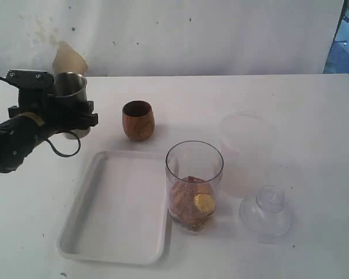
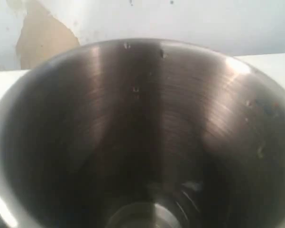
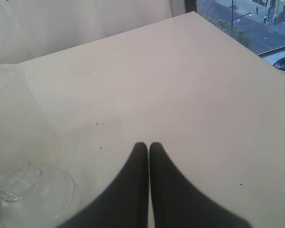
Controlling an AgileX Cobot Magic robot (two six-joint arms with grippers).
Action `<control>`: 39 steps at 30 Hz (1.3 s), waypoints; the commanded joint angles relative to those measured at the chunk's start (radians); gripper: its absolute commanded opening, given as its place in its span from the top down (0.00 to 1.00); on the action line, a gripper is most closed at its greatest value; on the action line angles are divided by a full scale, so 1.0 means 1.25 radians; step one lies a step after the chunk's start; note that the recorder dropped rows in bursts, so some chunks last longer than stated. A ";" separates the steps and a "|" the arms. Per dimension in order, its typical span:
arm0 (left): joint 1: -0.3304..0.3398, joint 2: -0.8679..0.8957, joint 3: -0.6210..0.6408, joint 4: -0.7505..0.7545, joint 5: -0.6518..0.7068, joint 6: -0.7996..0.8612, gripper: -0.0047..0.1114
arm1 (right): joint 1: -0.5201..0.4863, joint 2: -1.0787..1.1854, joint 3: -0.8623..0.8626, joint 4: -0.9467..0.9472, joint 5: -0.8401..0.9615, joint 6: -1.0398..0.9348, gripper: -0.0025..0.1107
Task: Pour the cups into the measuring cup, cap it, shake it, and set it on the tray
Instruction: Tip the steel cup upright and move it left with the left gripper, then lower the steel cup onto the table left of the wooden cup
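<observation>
Exterior view: at upper left, the left hand (image 1: 63, 115) grasps the upright brushed-steel tumbler (image 1: 71, 87), its jaws spread wide around it. At centre, the clear measuring cup (image 1: 194, 174) holds brown bits and stands on the bench (image 1: 313, 116) just beside the white tray (image 1: 81, 232). Left wrist view: the tumbler's bare steel inside. Right wrist view: the right hand (image 3: 148, 149) is clenched and holds nothing.

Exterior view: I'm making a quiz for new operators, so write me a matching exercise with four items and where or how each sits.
1. steel tumbler
2. wooden cup
3. measuring cup
4. dome lid

A. holds brown contents
B. gripped by the left gripper
C. on the table, rightmost of the four
D. standing free beyond the tray

Pairs: 1-B, 2-D, 3-A, 4-C
</observation>
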 commanded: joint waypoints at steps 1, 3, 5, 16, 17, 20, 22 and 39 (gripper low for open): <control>0.004 0.027 -0.073 0.075 -0.013 -0.016 0.96 | 0.003 -0.004 0.002 0.000 -0.008 0.001 0.98; 0.004 0.045 -0.108 0.088 0.031 -0.042 0.96 | 0.003 -0.004 0.002 0.000 -0.008 0.001 0.98; 0.004 0.059 -0.138 0.088 0.071 -0.065 0.96 | 0.003 -0.004 0.002 0.000 -0.008 0.001 0.98; 0.004 0.138 -0.151 0.063 0.022 -0.088 0.96 | 0.003 -0.004 0.002 0.000 -0.008 0.001 0.98; 0.004 0.146 -0.151 0.063 0.020 -0.088 0.96 | 0.003 -0.004 0.002 0.000 -0.008 0.001 0.98; 0.004 0.158 -0.151 0.063 0.018 -0.088 0.96 | 0.003 -0.004 0.002 0.000 -0.008 0.001 0.98; 0.004 0.164 -0.151 0.063 0.014 -0.088 0.96 | 0.003 -0.004 0.002 0.000 -0.008 0.001 0.98; 0.004 0.165 -0.151 0.066 0.034 -0.041 0.13 | 0.003 -0.004 0.002 0.000 -0.008 0.001 0.98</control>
